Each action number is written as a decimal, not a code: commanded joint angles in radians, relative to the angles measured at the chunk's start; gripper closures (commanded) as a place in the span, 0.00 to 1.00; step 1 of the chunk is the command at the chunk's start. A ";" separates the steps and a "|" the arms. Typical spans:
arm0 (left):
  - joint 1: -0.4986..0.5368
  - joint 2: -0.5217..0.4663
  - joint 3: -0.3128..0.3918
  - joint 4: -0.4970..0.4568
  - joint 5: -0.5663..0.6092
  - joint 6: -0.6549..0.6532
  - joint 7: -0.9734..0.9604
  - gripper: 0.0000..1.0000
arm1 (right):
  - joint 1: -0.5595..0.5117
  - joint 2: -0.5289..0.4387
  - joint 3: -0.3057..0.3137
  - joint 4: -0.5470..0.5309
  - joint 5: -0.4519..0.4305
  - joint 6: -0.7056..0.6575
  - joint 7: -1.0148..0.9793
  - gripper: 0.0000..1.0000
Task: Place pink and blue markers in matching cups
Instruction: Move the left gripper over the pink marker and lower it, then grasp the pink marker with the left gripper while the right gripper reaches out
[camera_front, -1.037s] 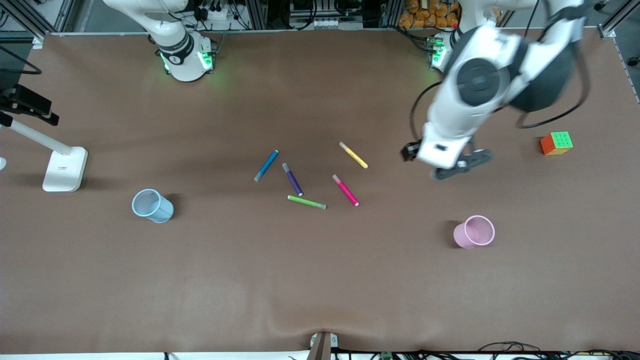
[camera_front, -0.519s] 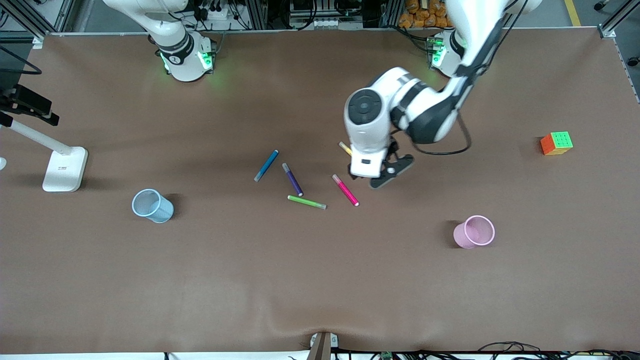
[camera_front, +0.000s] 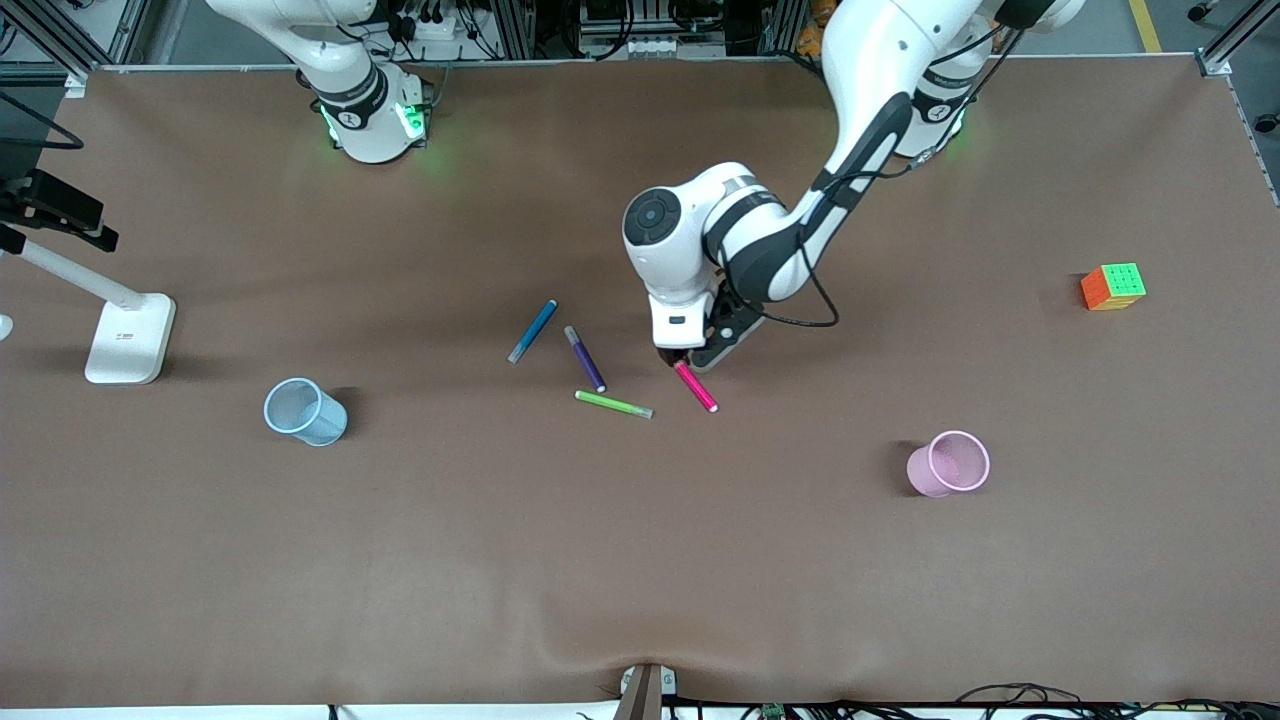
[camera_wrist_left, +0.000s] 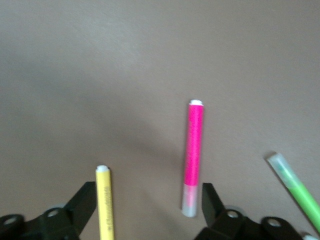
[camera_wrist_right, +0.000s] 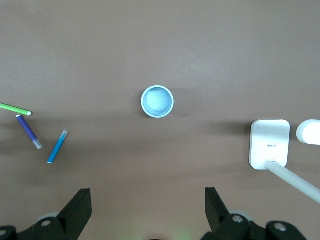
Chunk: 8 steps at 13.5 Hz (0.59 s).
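The pink marker (camera_front: 697, 388) lies on the brown table among other pens. My left gripper (camera_front: 688, 356) is open, low over the marker's pale end. In the left wrist view the pink marker (camera_wrist_left: 192, 155) lies just inside one finger of the left gripper (camera_wrist_left: 148, 210). The blue marker (camera_front: 532, 331) lies toward the right arm's end. The pale blue cup (camera_front: 304, 411) and the pale pink cup (camera_front: 950, 463) stand upright, nearer the front camera. My right gripper (camera_wrist_right: 148, 210) is open and empty, waiting high above the blue cup (camera_wrist_right: 157, 101) and the blue marker (camera_wrist_right: 57, 146).
A yellow pen (camera_wrist_left: 104, 200) lies beside the left gripper's other finger. A purple pen (camera_front: 585, 358) and a lime-green pen (camera_front: 613, 404) lie close to the pink marker. A colour cube (camera_front: 1112, 286) sits toward the left arm's end. A white lamp stand (camera_front: 130, 338) stands at the right arm's end.
My left arm has swung from near the cube's side of the table to the pens and come down over the pink marker's pale end. The markers and cups have not moved.
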 joint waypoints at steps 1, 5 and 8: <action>-0.027 0.034 0.004 0.021 0.108 0.029 -0.070 0.21 | -0.012 0.007 0.003 0.003 0.009 0.004 -0.009 0.00; -0.048 0.097 0.004 0.021 0.210 0.093 -0.173 0.31 | -0.020 0.093 -0.001 0.010 -0.018 0.007 -0.009 0.00; -0.056 0.125 0.004 0.021 0.259 0.095 -0.190 0.41 | -0.037 0.202 -0.003 0.008 -0.034 0.017 -0.014 0.00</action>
